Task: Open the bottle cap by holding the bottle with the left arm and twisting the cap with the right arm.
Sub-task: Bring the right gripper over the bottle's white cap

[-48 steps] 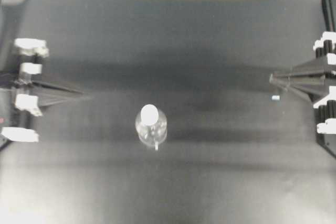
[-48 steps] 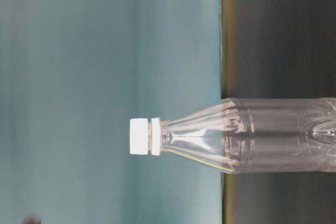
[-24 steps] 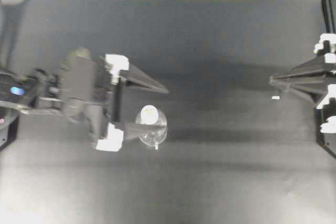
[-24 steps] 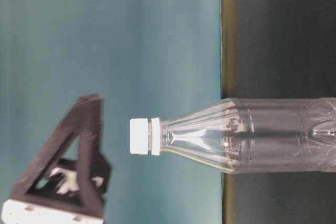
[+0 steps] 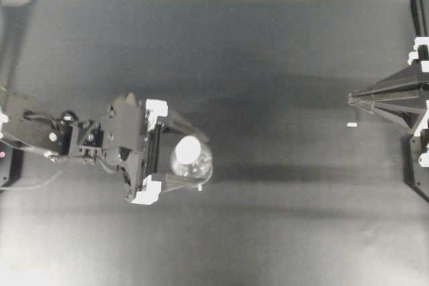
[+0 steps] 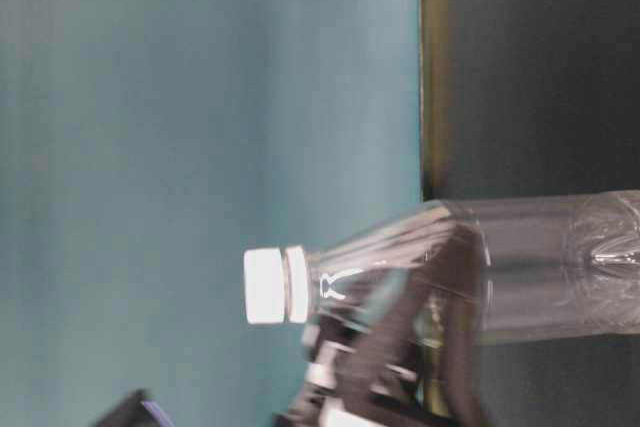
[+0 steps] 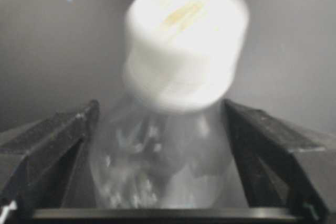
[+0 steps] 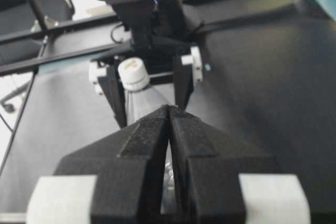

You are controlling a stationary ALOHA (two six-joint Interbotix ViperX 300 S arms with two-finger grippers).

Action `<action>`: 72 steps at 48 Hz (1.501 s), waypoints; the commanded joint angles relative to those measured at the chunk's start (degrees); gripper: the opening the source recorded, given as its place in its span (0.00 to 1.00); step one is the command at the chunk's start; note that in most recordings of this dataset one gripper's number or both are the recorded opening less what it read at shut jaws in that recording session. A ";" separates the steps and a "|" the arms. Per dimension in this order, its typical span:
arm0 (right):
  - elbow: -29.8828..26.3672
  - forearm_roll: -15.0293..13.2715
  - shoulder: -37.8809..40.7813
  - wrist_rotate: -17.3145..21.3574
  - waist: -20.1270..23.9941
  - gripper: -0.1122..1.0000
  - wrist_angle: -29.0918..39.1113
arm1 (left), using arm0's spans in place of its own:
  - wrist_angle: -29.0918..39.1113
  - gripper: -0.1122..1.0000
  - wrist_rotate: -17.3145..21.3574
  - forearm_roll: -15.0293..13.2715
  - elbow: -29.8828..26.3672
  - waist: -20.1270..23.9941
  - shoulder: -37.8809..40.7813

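The small clear plastic bottle (image 5: 192,163) stands upright between the wide-open fingers of the black left pincer (image 5: 179,157), unsqueezed. The black right pincer (image 5: 353,99), pinched shut, waits far off.

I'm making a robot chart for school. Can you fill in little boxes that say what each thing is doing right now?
bottle: upright on the black table
bottle cap: white, on the bottle
left end effector: open, one finger on each side of the bottle
right end effector: shut, far from the bottle, holding nothing
small white speck: on the table near the right end effector
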 commanded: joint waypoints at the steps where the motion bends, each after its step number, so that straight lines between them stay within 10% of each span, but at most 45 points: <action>1: -2.46 0.44 1.85 1.93 -0.18 0.10 0.44 | -1.93 0.98 -0.09 0.18 0.09 0.35 2.81; 20: -19.86 2.02 18.72 9.05 2.90 0.10 26.02 | -2.55 0.98 -0.09 0.18 -1.23 1.14 11.51; 33: -40.87 9.40 37.35 13.54 2.29 0.12 52.47 | -2.46 0.88 0.18 0.18 -1.49 0.62 11.51; 46: -63.98 9.84 54.93 19.07 0.00 0.74 68.91 | -1.41 0.84 0.44 0.18 -1.93 -0.18 11.51; 51: -70.49 9.67 59.94 19.69 -0.53 0.86 71.72 | -0.70 0.84 0.35 0.18 -2.20 -0.18 11.60; 72: -80.07 9.67 72.95 24.17 -0.18 0.83 72.51 | -0.44 0.84 0.35 0.18 -2.11 0.09 11.51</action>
